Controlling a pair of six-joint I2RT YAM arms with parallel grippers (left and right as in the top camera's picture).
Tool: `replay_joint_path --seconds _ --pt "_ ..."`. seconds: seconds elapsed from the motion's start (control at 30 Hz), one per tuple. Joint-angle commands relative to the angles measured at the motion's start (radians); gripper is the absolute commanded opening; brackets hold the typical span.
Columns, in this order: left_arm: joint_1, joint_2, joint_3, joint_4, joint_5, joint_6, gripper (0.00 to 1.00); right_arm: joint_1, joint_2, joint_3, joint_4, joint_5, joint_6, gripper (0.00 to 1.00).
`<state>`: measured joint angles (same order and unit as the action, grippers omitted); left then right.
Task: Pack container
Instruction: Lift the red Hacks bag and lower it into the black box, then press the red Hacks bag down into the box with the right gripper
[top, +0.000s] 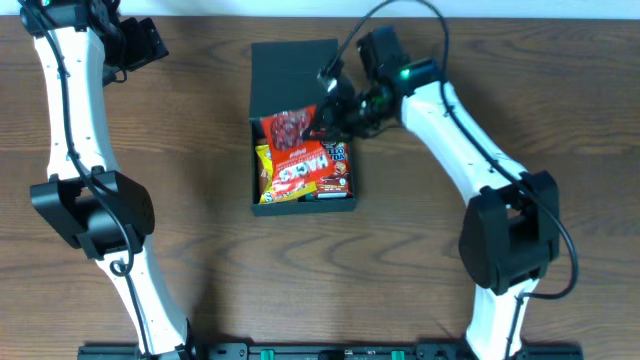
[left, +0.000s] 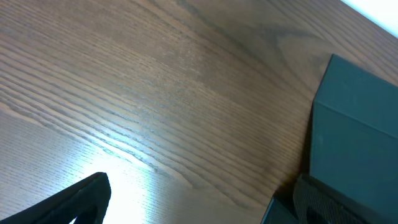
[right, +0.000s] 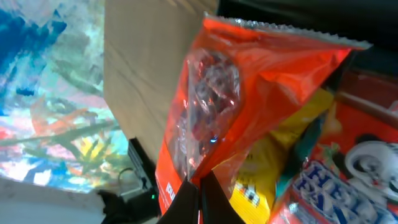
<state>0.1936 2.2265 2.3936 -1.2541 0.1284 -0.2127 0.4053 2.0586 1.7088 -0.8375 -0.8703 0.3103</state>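
The container (top: 254, 195), a square box of matte dark card, lay on the wood-grained worktop (top: 200, 220). Its straight near wall was faced by bare worktop, and open room was left on both sides. Inside it, glossy packets were laid flat. A yellow packet (top: 264, 165) was set against the left wall, and a blue-lettered packet (top: 338, 155) by the right wall. Over the container's far half, a crinkled red packet (right: 249, 93) with a clear window and a serrated seam was pinched at one edge by the right jaws, pressed together on the foil. The right arm (top: 450, 130) was reached in across the right wall. At the container's far side the hinged lid (top: 290, 70) was thrown open. Well off its far left corner, the left jaws were spread wide above bare worktop, on the left arm (top: 75, 110).
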Motion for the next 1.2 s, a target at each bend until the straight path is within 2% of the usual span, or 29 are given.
replay_joint_path --seconds 0.0,0.37,0.47,0.57,0.63,0.87,0.97,1.03,1.1,1.13,1.17 --pt "0.002 -0.020 0.019 -0.006 0.003 0.003 0.95 0.034 -0.010 -0.055 0.065 -0.063 0.080 0.02" --pt "0.002 -0.020 0.019 -0.007 0.003 0.004 0.95 0.062 -0.010 -0.140 0.126 -0.006 0.104 0.02" --pt "0.002 -0.020 0.019 -0.006 0.003 0.007 0.95 0.063 -0.010 -0.140 0.139 0.023 0.101 0.51" --pt "0.002 -0.020 0.019 -0.007 0.003 0.008 0.95 0.050 -0.011 -0.137 0.163 0.019 0.100 0.74" --pt "0.002 -0.020 0.019 -0.006 0.003 0.013 0.95 0.032 -0.016 -0.122 0.169 -0.010 0.074 0.78" --pt "0.002 -0.020 0.019 -0.007 0.003 0.026 0.95 -0.020 -0.098 -0.032 0.167 -0.042 -0.004 0.82" --pt "0.002 -0.020 0.019 -0.006 0.003 0.026 0.95 -0.025 -0.146 -0.006 0.167 -0.029 -0.041 0.78" --pt "0.002 -0.020 0.019 -0.006 0.003 0.026 0.95 -0.023 -0.177 -0.002 0.164 -0.012 -0.074 0.66" --pt "0.002 -0.020 0.019 -0.006 0.003 0.026 0.95 -0.011 -0.195 -0.002 0.143 0.038 -0.093 0.40" --pt "0.002 -0.020 0.019 -0.006 0.003 0.026 0.95 -0.004 -0.196 -0.002 0.126 0.060 -0.110 0.31" --pt "0.002 -0.020 0.019 -0.006 0.003 0.026 0.95 0.006 -0.196 -0.002 0.092 0.090 -0.146 0.16"
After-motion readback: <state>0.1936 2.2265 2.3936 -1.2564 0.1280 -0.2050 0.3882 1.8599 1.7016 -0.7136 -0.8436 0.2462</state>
